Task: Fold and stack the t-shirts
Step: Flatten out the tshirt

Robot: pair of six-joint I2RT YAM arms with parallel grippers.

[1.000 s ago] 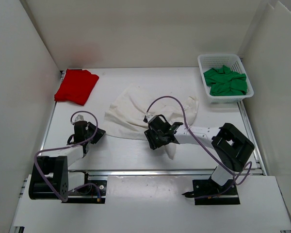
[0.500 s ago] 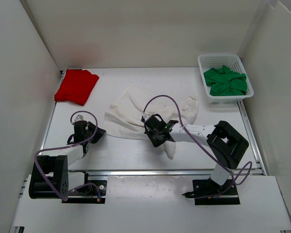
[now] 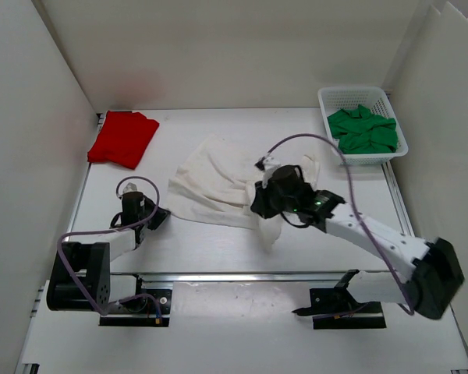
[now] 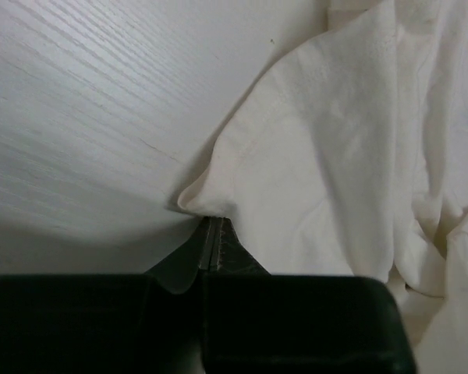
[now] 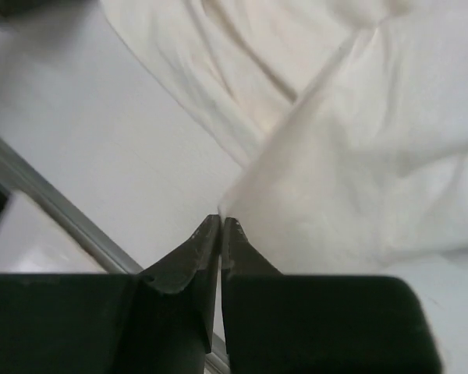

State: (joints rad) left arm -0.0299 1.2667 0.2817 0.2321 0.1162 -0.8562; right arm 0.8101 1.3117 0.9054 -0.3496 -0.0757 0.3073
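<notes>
**White tee pinched by both grippers**

White t-shirt (image 3: 214, 183) lay crumpled mid-table (image 3: 195, 241), and we saw both grippers clamped on it. The left arm (image 3: 109, 245) sat low and folded, its forearm reaching forward and right. The left gripper (image 3: 157, 213) was at the shirt's near-left corner. In the left wrist view its fingers (image 4: 218, 249) were pressed together, with the cloth's corner at the tips. The right arm (image 3: 374, 234) stretched from its elbow at the near right diagonally up and left. The right gripper (image 3: 263, 209) was over the shirt's near edge. We saw its jaws closed tight on a peak of white fabric. The red t-shirt (image 3: 123, 139) lay folded at the far left. The green t-shirt (image 3: 363, 131) sat bunched in the basket (image 3: 327, 97) at the far right.
</notes>
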